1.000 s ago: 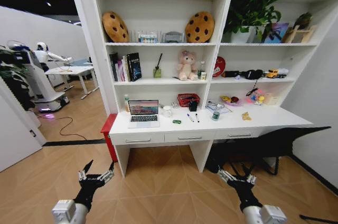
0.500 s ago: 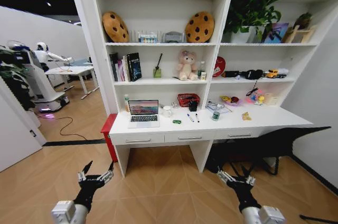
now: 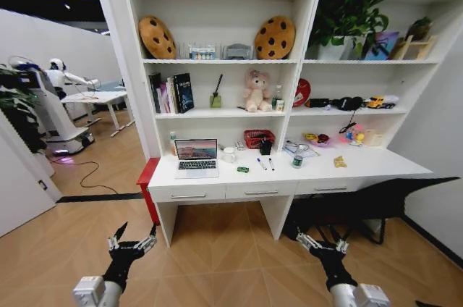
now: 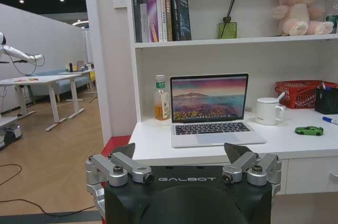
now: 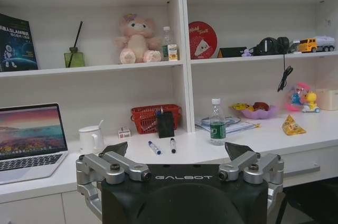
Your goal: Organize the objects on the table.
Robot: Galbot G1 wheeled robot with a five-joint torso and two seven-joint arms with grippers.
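Jaws on both grippers stand wide apart and hold nothing: the left gripper (image 3: 131, 239) and the right gripper (image 3: 320, 242) are held above table-top height, well short of the table (image 3: 376, 164), fingers pointing forward at it. Each arm is stretched ahead at about the same height, one to either side, in a matched, waiting pose.

On the desk top the laptop (image 3: 197, 157) sits open toward the left end. The green toy car (image 3: 242, 169) lies just right of it, and the two marker pens (image 3: 265, 163) lie side by side further right. The plastic bottle (image 3: 296, 161) stands upright beyond the pens, and the yellow snack packet (image 3: 339, 162) rests well off toward the right end.

The likely trouble is crowding. A white mug (image 3: 228, 153) stands close by the laptop's raised screen, so a careless reach could knock either one. The pens are thin and round and could roll or slip from a pinch. The bottle looks narrow and tall, so a sideways brush might tip it. The shelf (image 3: 217, 113) above the desk hangs low, and an arm coming in high could strike its edge.
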